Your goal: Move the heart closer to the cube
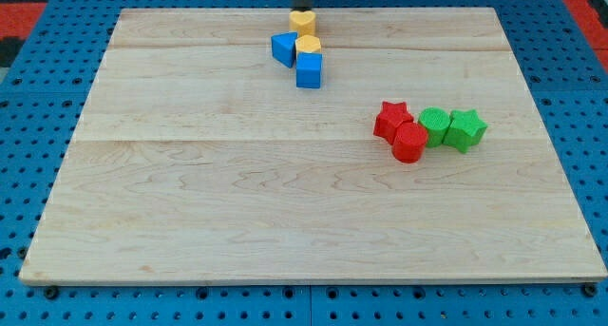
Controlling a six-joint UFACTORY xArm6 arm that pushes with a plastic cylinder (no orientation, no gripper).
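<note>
A yellow heart (303, 23) lies near the top edge of the wooden board (237, 202). Just below it sits a second yellow block (308, 46), whose shape I cannot make out, and below that the blue cube (309, 70). Another blue block (283, 48) sits to the left of the second yellow one. My tip (301, 10) is at the heart's top side, touching or almost touching it. The rod rises out of the view's top.
At the right of the board a red star (391, 120), a red cylinder (409, 143), a green block (434, 125) and a green star (465, 129) sit clustered together. A blue pegboard (28, 126) surrounds the board.
</note>
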